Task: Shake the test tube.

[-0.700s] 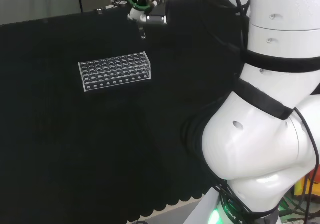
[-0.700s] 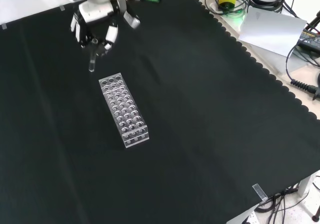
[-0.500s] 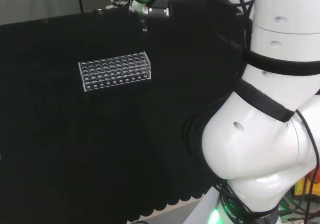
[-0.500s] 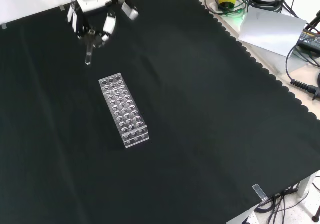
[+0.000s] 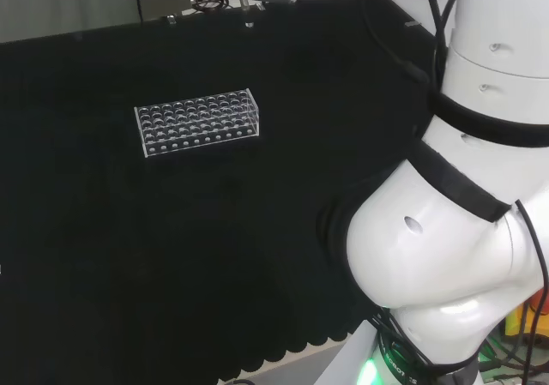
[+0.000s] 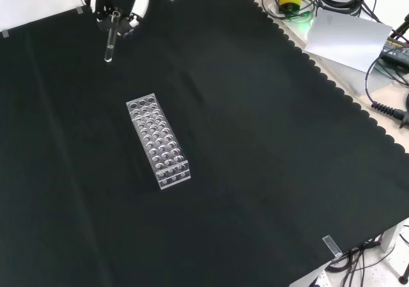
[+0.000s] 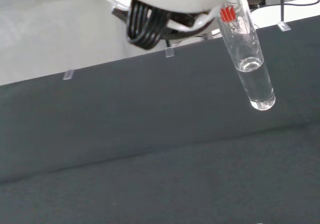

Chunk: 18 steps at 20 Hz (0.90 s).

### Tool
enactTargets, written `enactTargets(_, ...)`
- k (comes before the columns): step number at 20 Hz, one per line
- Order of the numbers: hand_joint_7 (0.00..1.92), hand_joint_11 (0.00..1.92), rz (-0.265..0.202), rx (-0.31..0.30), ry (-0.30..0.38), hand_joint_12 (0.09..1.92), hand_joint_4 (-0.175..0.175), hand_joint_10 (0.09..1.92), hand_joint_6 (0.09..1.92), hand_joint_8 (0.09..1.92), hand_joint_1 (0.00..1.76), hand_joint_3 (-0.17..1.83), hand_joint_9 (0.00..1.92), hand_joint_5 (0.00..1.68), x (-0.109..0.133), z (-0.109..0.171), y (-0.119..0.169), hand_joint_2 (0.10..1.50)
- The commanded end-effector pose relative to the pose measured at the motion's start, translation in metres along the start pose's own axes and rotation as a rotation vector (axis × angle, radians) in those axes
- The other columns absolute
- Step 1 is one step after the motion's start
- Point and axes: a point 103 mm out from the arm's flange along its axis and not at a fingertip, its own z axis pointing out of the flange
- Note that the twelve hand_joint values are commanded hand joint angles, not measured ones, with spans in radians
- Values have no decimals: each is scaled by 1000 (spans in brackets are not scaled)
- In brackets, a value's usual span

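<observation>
In the front view, a clear rack of many empty holes lay flat on the black cloth of the worktop, well in from every edge. Beyond it, by the worktop's far edge toward that view's upper left corner, the robot hand hung in the air with its fingers curled round the upper end of the test tube. The tube pointed down, nearly upright, clear of the cloth and well apart from the rack. The head view showed the rack side-on and the tube's tip small near the middle of the cloth's far rim. The wrist view alone showed the tube up close: tilted, with red marks near the top and clear liquid pooled in its rounded bottom.
</observation>
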Motion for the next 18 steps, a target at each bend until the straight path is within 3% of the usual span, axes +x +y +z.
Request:
enactTargets(1, 1655, 907, -75, 20, 62, 1212, -175, 651, 677, 583, 1213, 637, 1505, 1257, 56, 6, -17, 678)
enactTargets(6, 1654, 907, -172, 33, 135, 1212, -175, 651, 677, 584, 1213, 639, 1505, 1258, 123, 10, -30, 677)
enactTargets(10, 1653, 907, -246, 47, 154, 1213, -175, 650, 676, 585, 1213, 640, 1505, 1258, 156, 12, -41, 676)
enactTargets(13, 1653, 907, -264, 50, 141, 1213, -175, 650, 676, 585, 1213, 641, 1505, 1259, 157, 12, -47, 676)
enactTargets(16, 1653, 906, -232, 50, 112, 1212, -175, 650, 676, 586, 1213, 641, 1505, 1259, 138, 11, -46, 676)
enactTargets(18, 1653, 905, -191, 46, 81, 1212, -175, 650, 676, 586, 1213, 642, 1505, 1259, 111, 7, -44, 675)
